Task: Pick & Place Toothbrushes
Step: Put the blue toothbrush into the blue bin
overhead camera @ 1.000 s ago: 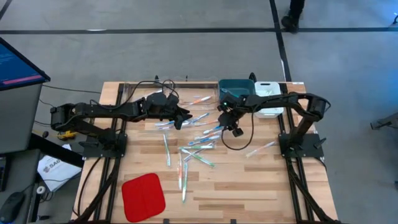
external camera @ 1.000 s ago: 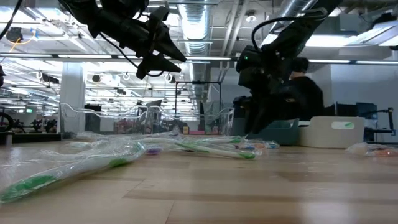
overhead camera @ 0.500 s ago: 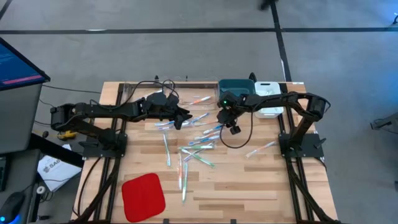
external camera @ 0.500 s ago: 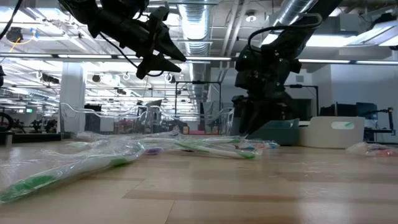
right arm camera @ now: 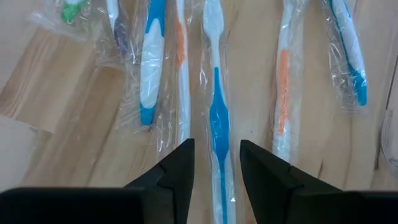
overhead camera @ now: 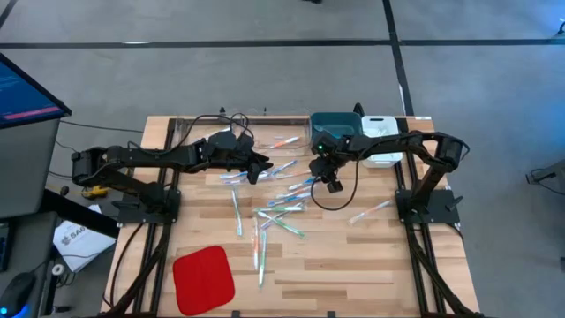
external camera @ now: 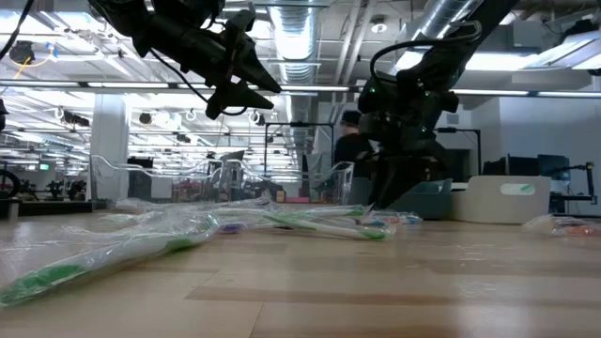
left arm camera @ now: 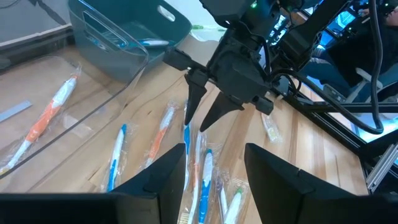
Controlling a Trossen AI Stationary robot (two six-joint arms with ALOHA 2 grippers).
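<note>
Right gripper [right arm camera: 216, 163] poised directly above a clear-wrapped blue-and-white toothbrush [right arm camera: 216, 118] lying flat on the pale wooden table [overhead camera: 353, 265], just in front of the dark teal plastic bin [overhead camera: 335, 125], fingers spread to either side of the handle and clasping nothing. Other wrapped toothbrushes [overhead camera: 274, 216] scattered over the table in front of that bin. Left gripper [overhead camera: 260, 165] hovering to the bin's left, parted and empty.

Glossy plastic-wrapped toothbrushes [right arm camera: 214, 112] on smooth wooden table [overhead camera: 353, 256].
</note>
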